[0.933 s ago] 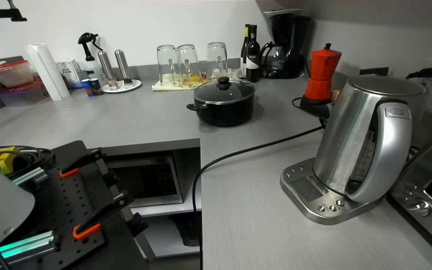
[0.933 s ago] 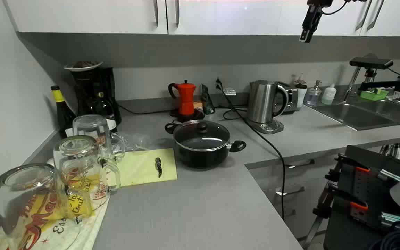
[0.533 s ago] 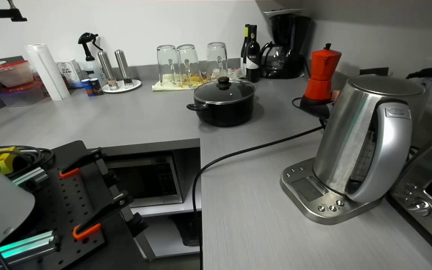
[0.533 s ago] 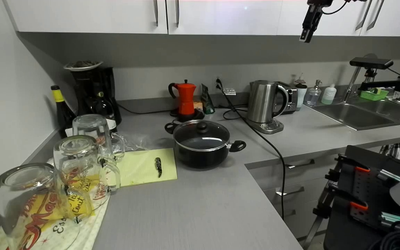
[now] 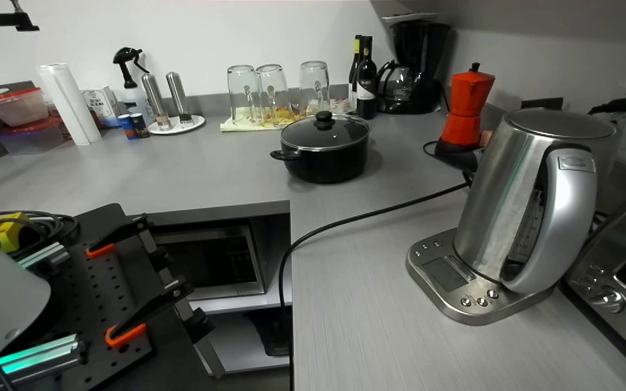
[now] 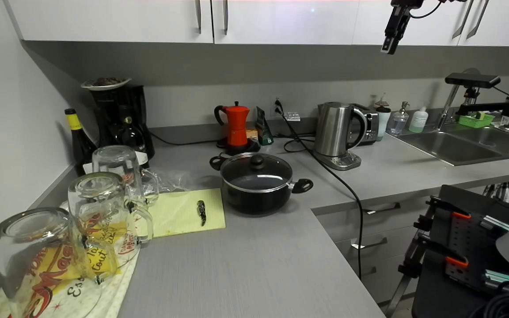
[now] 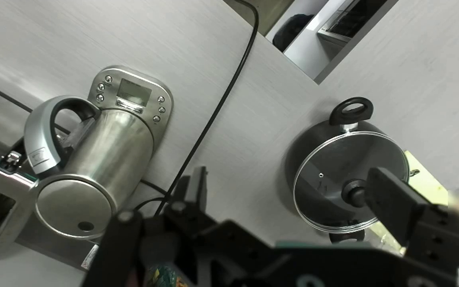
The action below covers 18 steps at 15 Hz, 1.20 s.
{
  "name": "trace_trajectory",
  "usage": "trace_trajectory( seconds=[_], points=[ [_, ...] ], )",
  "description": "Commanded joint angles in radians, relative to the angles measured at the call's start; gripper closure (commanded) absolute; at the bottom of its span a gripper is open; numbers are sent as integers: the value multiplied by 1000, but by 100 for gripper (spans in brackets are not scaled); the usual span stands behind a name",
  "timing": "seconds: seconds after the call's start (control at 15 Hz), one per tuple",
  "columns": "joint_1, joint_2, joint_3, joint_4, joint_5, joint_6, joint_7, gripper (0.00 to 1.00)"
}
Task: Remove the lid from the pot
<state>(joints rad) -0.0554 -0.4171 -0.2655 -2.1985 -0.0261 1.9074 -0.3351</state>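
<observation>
Nearest us in the wrist view hung the claw [image 7: 287, 177], its black fingers spread wide, one of them blocking part of the lid [image 7: 345, 169] from our sight. Well below it, on the grey, finely streaked desk [image 7: 197, 52], we saw the tapering kettle [image 7: 112, 147] of brushed steel, and a black cord [image 7: 213, 115] running between it and the pot [image 7: 307, 141].

In an exterior view we had three glass mugs [image 6: 97, 203] closest, thick and clear, upside down on a printed cloth [image 6: 113, 296]. Past them lay a yellow cloth [image 6: 175, 216] bearing a small dark object [image 6: 201, 212] we couldn't name; the cloth's edge ran so close to the pot that we couldn't tell whether the two touched. We found the lid lying level on the pot: see-through glass, a shiny rim, a round black knob. The pot itself was black, round and low, with two loop handles.

Farther back we saw dark bottles [image 6: 83, 142], partly hidden by the mugs, a black coffee maker [image 6: 138, 115] and a red coffee pot [image 6: 237, 126] pinched at the waist. Beyond the kettle only part of the toaster [image 6: 371, 126] showed, and then the steel sink [image 6: 451, 148], cut off at the edge of view.
</observation>
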Motion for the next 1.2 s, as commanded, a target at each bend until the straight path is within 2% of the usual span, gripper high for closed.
trace_trajectory(
  seconds=[0.0, 0.53, 1.13],
  points=[
    [-20, 3, 16, 2, 8, -2, -7, 0],
    [-11, 27, 26, 20, 7, 10, -15, 0],
    [28, 187, 136, 133, -29, 80, -3, 0]
  ],
)
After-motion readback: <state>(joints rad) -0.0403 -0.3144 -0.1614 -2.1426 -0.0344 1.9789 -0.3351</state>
